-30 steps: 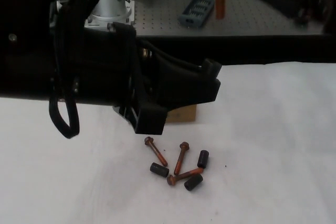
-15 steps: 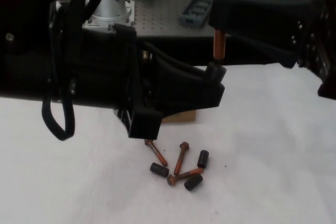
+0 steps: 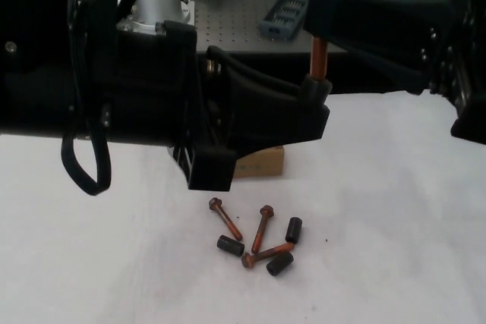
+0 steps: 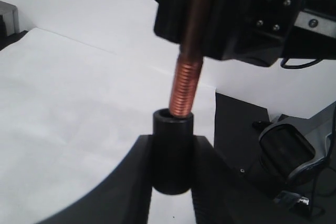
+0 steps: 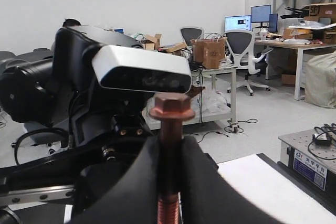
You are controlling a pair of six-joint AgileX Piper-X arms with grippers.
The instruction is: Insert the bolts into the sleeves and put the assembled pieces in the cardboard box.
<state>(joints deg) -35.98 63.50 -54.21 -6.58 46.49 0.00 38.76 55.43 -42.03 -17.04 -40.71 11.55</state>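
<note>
Hanging above the bench (image 3: 380, 225), a smooth black cylindrical sleeve (image 4: 172, 129) was clamped in the left gripper (image 4: 173, 153), with a coppery threaded bolt (image 4: 185, 90), pinched by the right gripper (image 5: 169, 166), tipped into its mouth.

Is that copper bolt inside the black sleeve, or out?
Barely in: the bolt stands nearly upright, its threaded tip just entering the mouth of the sleeve; most of its shank is above.
</note>
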